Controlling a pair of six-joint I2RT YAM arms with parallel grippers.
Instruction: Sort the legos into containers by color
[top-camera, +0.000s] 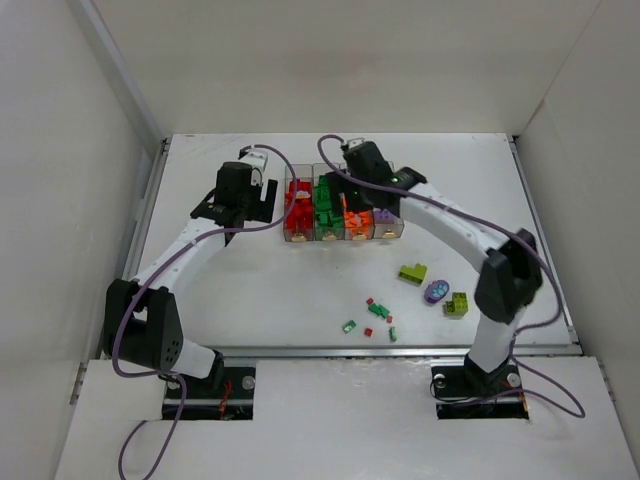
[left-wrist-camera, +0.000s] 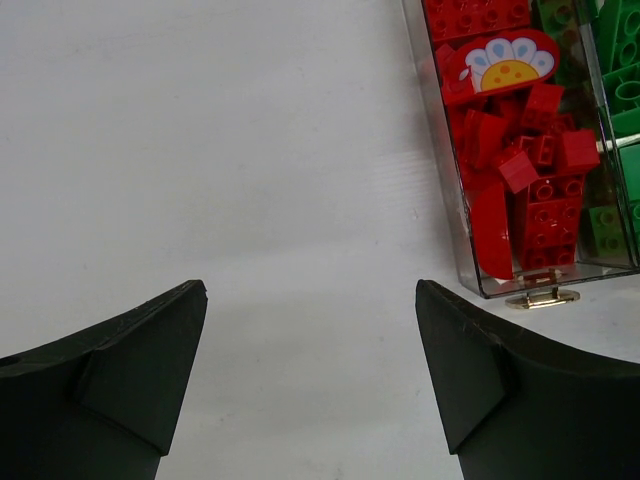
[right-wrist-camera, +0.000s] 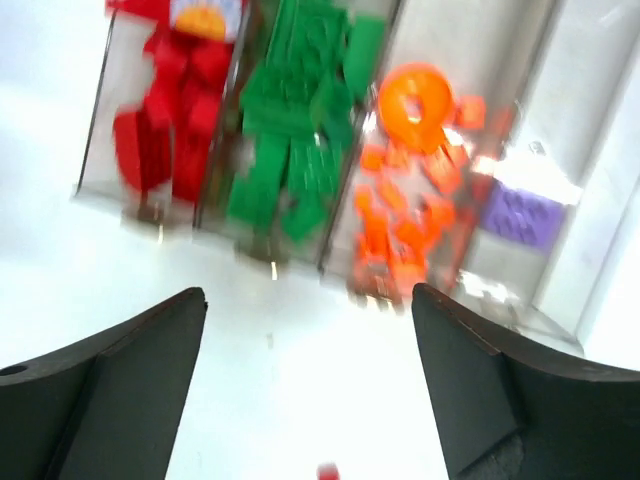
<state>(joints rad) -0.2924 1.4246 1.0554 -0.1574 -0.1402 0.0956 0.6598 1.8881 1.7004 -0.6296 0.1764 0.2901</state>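
Legos (top-camera: 378, 311) are in two groups. Most sit in the containers (top-camera: 345, 212), a row of four clear bins standing mid-table that hold, from left to right, red, green, orange and purple pieces. The rest lie loose on the table (top-camera: 220, 290), on its near-right side. The loose group comprises a lime brick (top-camera: 412, 272), a purple oval piece (top-camera: 436, 292), a second lime brick (top-camera: 457, 304) just beside the right arm (top-camera: 505, 285), and a scatter of small red and green bits close to the metal rail (top-camera: 300, 350) at the table's near edge. The left gripper (left-wrist-camera: 310, 300) hovers over bare table just left of the red bin (left-wrist-camera: 520, 150), fingers spread wide with nothing between them; the bin's clear wall and brass latch (left-wrist-camera: 541, 298) lie just beyond one fingertip. The right gripper (right-wrist-camera: 308, 300) is over the bin row, fingers spread and holding nothing, with all four bins ahead of them; this view is blurred. Open surface consists of a broad area left of the bins and the band between the bins and the loose pieces. White walls (top-camera: 60, 200) close in the table on the left, back and right.
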